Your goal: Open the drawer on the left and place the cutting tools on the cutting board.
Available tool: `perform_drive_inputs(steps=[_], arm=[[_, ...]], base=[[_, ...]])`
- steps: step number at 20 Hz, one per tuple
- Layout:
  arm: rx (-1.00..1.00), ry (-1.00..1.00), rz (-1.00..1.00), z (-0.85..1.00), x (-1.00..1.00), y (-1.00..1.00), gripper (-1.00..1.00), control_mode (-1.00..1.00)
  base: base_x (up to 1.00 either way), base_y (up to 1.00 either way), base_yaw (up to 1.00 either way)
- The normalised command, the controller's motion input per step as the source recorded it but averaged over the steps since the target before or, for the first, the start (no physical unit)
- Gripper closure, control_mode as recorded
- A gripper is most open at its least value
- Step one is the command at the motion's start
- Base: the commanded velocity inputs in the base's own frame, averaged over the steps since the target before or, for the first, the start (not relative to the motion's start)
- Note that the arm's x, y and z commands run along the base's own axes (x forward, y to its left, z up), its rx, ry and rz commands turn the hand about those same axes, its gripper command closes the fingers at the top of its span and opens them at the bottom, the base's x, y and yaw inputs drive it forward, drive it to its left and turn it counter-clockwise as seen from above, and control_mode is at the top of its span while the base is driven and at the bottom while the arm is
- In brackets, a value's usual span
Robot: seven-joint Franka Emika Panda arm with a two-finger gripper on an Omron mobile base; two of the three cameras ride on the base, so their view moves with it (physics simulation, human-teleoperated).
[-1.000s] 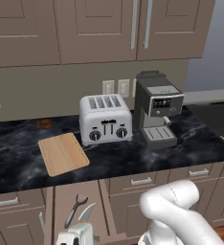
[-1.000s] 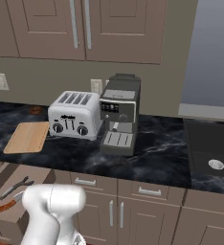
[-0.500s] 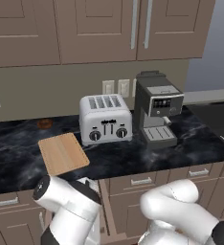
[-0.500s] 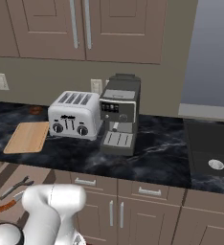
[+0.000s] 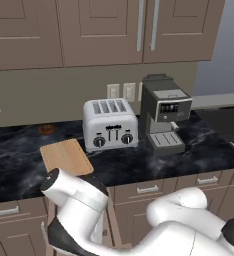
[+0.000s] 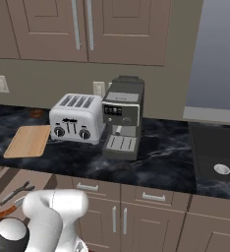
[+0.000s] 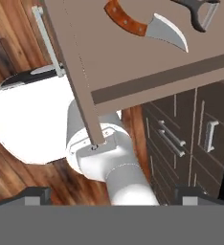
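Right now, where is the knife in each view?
Left base view: the arm blocks the lower left, where it would lie.
Right base view: knife at lower left, in the open drawer.
Hand view: top centre, blade pointing right.
Shared landmark: the peeler beside it.

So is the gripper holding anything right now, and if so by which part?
Nothing is held. The gripper is open with empty space between its fingertips, and the knife lies untouched in the open drawer.
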Motion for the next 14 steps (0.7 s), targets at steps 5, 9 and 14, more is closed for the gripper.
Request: perform_drive_inputs(steps=[5, 9, 14], arm=[[0.12, 0.03, -0.07, 0.00, 0.73, -0.27, -1.00, -1.00], [0.10, 0.00, -0.19, -0.02, 0.60, -0.03, -1.00, -1.00], [0.01, 0.00, -0.41, -0.19, 0.54, 0.12, -1.00, -1.00]], base=[[0.00, 0.00, 0.00], [0.00, 0.00, 0.00], [0.00, 0.00, 0.00]])
